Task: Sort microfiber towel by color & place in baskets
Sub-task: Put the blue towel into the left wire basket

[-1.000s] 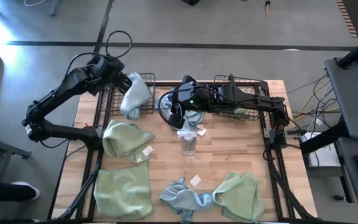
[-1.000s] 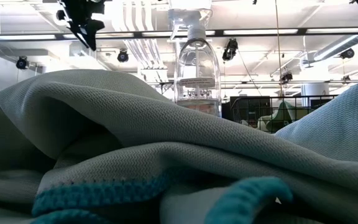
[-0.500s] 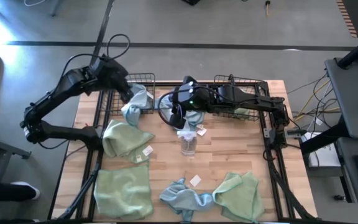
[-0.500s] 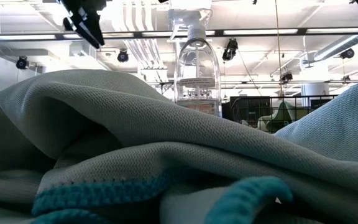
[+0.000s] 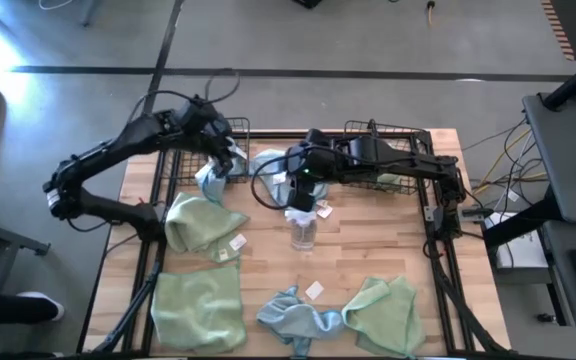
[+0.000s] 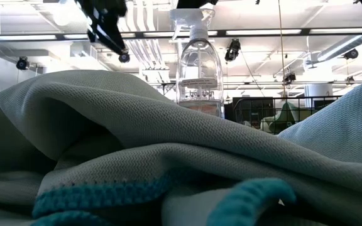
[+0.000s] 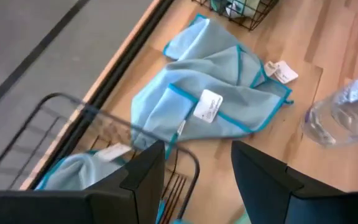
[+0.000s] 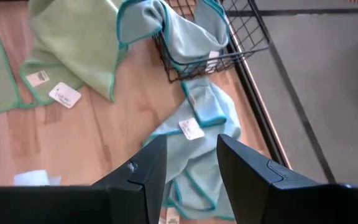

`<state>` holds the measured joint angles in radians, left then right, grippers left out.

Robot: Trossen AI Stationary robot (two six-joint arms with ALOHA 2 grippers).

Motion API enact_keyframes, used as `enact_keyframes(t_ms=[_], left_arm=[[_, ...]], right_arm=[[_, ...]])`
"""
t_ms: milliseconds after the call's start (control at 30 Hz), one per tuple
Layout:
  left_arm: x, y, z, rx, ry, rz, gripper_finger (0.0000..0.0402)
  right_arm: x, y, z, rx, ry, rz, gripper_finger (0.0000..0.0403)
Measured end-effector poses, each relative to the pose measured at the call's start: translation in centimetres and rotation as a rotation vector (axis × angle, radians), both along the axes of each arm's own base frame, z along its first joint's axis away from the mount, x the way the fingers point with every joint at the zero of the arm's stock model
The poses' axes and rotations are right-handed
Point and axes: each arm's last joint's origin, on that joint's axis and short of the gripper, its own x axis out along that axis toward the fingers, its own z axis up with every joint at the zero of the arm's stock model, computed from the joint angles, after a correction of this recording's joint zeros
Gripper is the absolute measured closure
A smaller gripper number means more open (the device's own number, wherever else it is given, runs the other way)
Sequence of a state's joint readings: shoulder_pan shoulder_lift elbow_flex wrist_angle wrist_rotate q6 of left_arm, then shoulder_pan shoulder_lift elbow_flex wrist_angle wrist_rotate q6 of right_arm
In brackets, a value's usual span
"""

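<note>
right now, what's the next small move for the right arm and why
Probably lower the right gripper onto the loose blue towel on the table and close. Its fingers are open and empty, and the towel lies just ahead of them, outside the basket that has another blue one draped in it.

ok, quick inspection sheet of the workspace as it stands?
Surface: wooden table, towels scattered on it.
Job's things: left basket with a blue towel draped over its wall; right basket; another blue towel on the table between the baskets; green towels in front.
Clutter: clear bottle.
Grippers: left gripper and right gripper both open, empty.
Cables: bundle right of the table.
Surroundings: grey floor.
</note>
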<state>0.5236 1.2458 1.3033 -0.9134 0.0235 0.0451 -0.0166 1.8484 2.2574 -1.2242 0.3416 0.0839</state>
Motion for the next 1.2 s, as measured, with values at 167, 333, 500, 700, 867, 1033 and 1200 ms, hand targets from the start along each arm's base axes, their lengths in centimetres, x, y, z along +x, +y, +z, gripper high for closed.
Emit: enact_keyframes(t_ms=[167,333,500,700,867,1033,1200], left_arm=[[2.7,1.0,-4.4,-0.088,-0.069,-0.101,0.0232],[4.3,2.0,-7.1,-0.094,-0.068,-0.129,0.0232],[6.1,2.5,-8.4,-0.119,-0.124,-0.285,0.0232],[8.2,3.3,-10.1,-0.175,-0.159,-0.436,0.0232],[9.7,4.7,-11.8,-0.121,-0.06,-0.373,0.0232],[10.5,6.5,-13.2,-0.005,0.098,-0.204,0.0232],[11.7,7.5,-14.5,-0.034,0.129,-0.147,0.0232]], right_arm=[[-1.1,0.0,1.2,0.004,-0.032,-0.011,0.0266],[-2.0,-0.1,2.1,0.014,-0.064,-0.026,0.0266],[-2.4,-0.1,2.5,0.015,-0.076,-0.025,0.0266],[-2.5,-0.1,2.5,0.013,-0.066,-0.021,0.0266],[-2.7,-0.1,2.3,0.017,-0.04,-0.025,0.0266],[-2.9,-0.1,2.2,0.027,-0.023,-0.038,0.0266],[-3.0,-0.1,2.1,0.031,-0.012,-0.043,0.0266]])
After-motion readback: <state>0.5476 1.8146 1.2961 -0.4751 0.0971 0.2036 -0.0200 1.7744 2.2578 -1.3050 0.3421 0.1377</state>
